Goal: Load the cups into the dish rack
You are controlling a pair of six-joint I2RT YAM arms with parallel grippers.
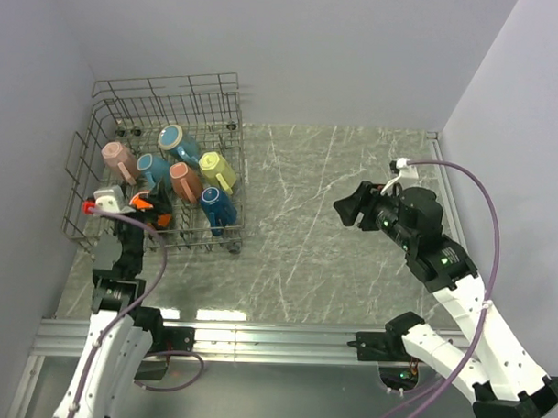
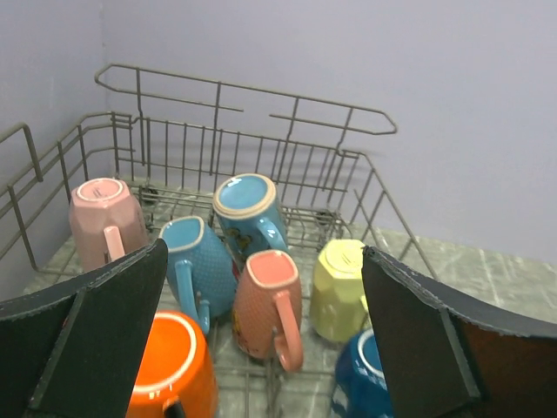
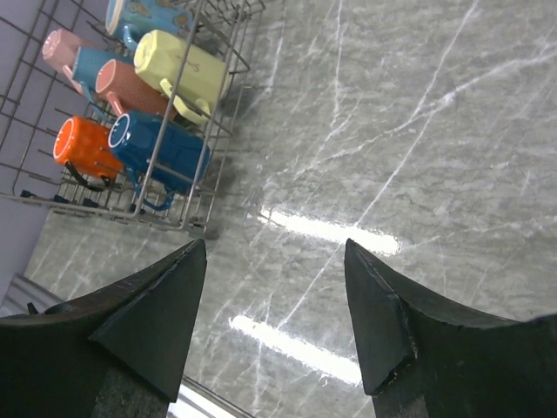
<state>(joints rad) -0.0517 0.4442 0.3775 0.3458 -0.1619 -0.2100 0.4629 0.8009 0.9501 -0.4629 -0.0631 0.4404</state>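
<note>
The grey wire dish rack [image 1: 164, 84] stands at the far left. Seven mugs lie inside it: pale pink [image 1: 118, 159], light blue [image 1: 152, 169], teal butterfly [image 1: 179, 143], yellow [image 1: 216, 170], salmon [image 1: 185, 181], dark blue [image 1: 218, 207] and orange [image 1: 142, 202]. My left gripper [image 1: 151, 209] is open and empty, above the rack's near side, over the orange mug [image 2: 170, 370] and salmon mug [image 2: 265, 300]. My right gripper [image 1: 348, 210] is open and empty above the bare table, right of the rack [image 3: 187, 122].
The marbled grey tabletop [image 1: 315, 219] runs right of the rack. Purple walls close in behind and on both sides. A metal rail [image 1: 256, 335] runs along the near edge by the arm bases.
</note>
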